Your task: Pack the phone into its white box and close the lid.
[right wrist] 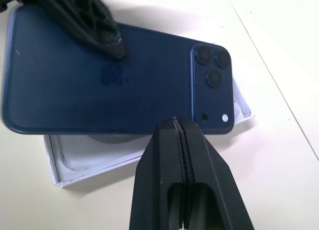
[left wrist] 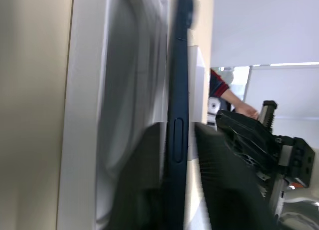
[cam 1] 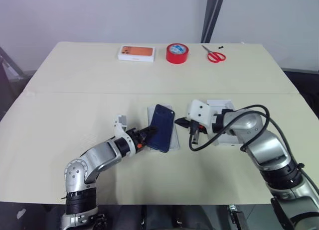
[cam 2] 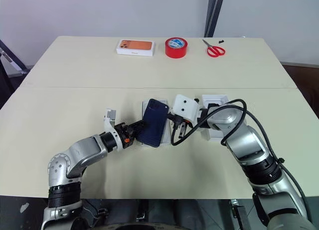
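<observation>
In the middle of the table [cam 1: 60, 115], we hold the phone [cam 1: 162, 127] over the white box [cam 1: 174, 140]. Our left gripper [cam 1: 148, 134] pinches its seven-o'clock edge; our right gripper [right wrist: 180, 128], fingers pressed together, touches its three-o'clock edge. Next we lower it in flat.

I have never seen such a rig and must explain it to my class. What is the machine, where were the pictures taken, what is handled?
A humanoid robot with two arms, each with a black two-fingered gripper. Two pictures come from cameras in its head, above a beige table; two from cameras on its wrists. The left gripper grips the near end of a slim, glossy dark blue phone held slanted over a shallow white cardboard box. The right gripper is shut beside it. At the far edge: a white box with an orange picture, a red tape roll, red scissors.
</observation>
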Controlling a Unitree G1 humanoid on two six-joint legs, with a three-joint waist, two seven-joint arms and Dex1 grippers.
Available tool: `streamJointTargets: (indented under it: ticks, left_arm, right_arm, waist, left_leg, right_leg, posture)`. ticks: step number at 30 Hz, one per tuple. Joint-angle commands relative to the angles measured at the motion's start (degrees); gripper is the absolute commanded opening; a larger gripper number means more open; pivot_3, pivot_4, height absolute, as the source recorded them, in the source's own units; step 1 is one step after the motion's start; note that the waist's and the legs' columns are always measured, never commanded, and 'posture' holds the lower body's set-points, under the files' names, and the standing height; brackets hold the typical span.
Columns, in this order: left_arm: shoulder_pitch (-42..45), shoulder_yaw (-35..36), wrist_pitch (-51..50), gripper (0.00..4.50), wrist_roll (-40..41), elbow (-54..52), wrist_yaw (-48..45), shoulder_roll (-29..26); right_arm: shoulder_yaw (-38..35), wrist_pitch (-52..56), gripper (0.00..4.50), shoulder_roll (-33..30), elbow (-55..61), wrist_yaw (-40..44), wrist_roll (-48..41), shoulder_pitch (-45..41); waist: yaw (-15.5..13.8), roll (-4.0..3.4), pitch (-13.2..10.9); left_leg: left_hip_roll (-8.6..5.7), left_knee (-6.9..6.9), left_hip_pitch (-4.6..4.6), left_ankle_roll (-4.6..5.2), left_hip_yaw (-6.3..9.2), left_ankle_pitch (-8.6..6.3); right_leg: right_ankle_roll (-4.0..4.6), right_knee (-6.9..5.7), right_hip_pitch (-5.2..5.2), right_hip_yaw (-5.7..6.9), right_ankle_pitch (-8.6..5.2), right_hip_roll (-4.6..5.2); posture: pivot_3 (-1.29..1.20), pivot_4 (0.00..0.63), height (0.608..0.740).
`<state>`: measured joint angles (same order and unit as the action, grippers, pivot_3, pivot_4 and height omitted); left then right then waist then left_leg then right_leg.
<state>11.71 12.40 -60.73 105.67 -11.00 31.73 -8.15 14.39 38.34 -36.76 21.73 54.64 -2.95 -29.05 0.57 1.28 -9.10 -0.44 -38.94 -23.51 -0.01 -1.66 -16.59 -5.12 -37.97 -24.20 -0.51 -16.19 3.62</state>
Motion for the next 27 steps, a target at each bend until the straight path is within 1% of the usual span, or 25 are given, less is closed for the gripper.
streamJointTargets:
  ticks: [1, 2, 4, 10, 13, 16, 20, 23, 27]
  left_arm:
    - [-0.4, -2.0, 3.0, 3.12, 3.6, -3.1, -2.1, -2.3]
    - [-0.6, -2.2, 3.7, 3.69, 4.3, -3.5, -2.4, -3.1]
    - [-1.1, -2.7, 4.6, 4.46, 4.9, -4.1, -3.2, -5.0]
    - [-2.6, -3.1, 5.7, 4.46, 5.4, -6.4, -7.6, -12.2]
    - [-3.1, -3.9, 4.5, 4.46, 4.2, -7.3, -10.4, -16.3]
    - [-3.5, -5.1, 4.3, 4.46, 2.9, -7.9, -12.9, -19.2]
    - [-4.0, -6.0, 5.7, 4.46, 2.5, -7.7, -14.3, -20.2]
    - [-3.4, -6.6, 7.5, 4.46, 3.2, -7.0, -14.3, -19.3]
    - [-1.4, -7.9, 10.6, 4.46, 4.6, -5.4, -12.8, -16.3]
  right_arm:
    - [-0.3, -1.0, 0.00, -0.8, 0.8, -0.7, -0.2, -0.3]
    - [-0.3, -1.0, 0.00, -0.9, 0.7, -0.8, -0.2, -0.3]
    - [-0.2, -1.1, 0.00, -1.1, 0.6, -0.9, -0.2, -0.3]
    - [-0.1, -1.2, 0.00, -1.4, 0.3, -1.2, -0.2, -0.2]
    - [0.1, -1.2, 0.00, -1.4, 0.1, -1.4, -0.2, -0.2]
    - [0.6, -0.2, 0.00, -1.1, 0.0, -1.6, -0.3, -0.6]
    - [2.4, 2.4, 0.00, -0.1, 0.6, -2.2, -0.2, -1.2]
    - [4.3, 4.0, 0.00, 1.2, 1.0, -3.5, 0.3, -1.5]
    - [5.5, 5.3, 0.00, 2.3, 1.5, -4.8, 0.4, -1.5]
  waist:
    - [0.1, 0.00, 0.0]
    - [0.1, 0.00, 0.0]
    - [0.1, -0.01, 0.0]
    - [0.1, -0.02, 0.0]
    - [0.1, -0.04, 0.0]
    - [0.1, -0.06, 0.0]
    - [0.1, -0.07, 0.0]
    - [0.1, -0.07, 0.0]
    - [0.0, -0.07, 0.0]
  left_leg:
    - [0.00, 0.00, 0.00, 0.00, 0.00, 0.00]
    - [0.00, 0.00, 0.00, -0.03, 0.00, 0.02]
    - [0.00, 0.00, 0.00, -0.02, 0.00, 0.02]
    - [0.00, 0.00, 0.00, -0.01, 0.00, 0.02]
    - [0.00, 0.00, 0.00, -0.01, 0.00, 0.02]
    - [0.00, 0.00, 0.00, 0.00, 0.00, 0.01]
    - [0.00, 0.00, 0.00, 0.02, 0.00, 0.00]
    - [0.01, 0.00, 0.00, 0.06, 0.00, -0.02]
    - [0.01, -0.01, 0.00, 0.06, 0.00, -0.02]
  right_leg:
    - [0.00, 0.00, 0.00, 0.00, 0.00, 0.00]
    - [0.00, 0.00, 0.00, 0.00, 0.00, 0.00]
    - [0.01, 0.00, 0.00, 0.00, 0.00, 0.00]
    - [0.01, 0.00, 0.01, 0.01, -0.01, -0.01]
    - [0.02, 0.01, 0.02, 0.01, -0.01, -0.01]
    - [0.02, 0.04, 0.04, 0.01, -0.01, 0.00]
    - [0.02, 0.05, 0.05, 0.01, -0.01, 0.00]
    - [0.03, 0.05, 0.05, 0.01, -0.01, 0.00]
    - [0.02, 0.05, 0.05, 0.01, -0.01, 0.01]
  posture:
    - [0.00, 0.150, 0.725]
    - [0.00, 0.150, 0.725]
    - [0.00, 0.150, 0.725]
    - [0.00, 0.150, 0.725]
    - [0.00, 0.150, 0.725]
    - [0.00, 0.150, 0.725]
    - [0.00, 0.150, 0.725]
    - [0.00, 0.150, 0.725]
    - [0.00, 0.150, 0.725]
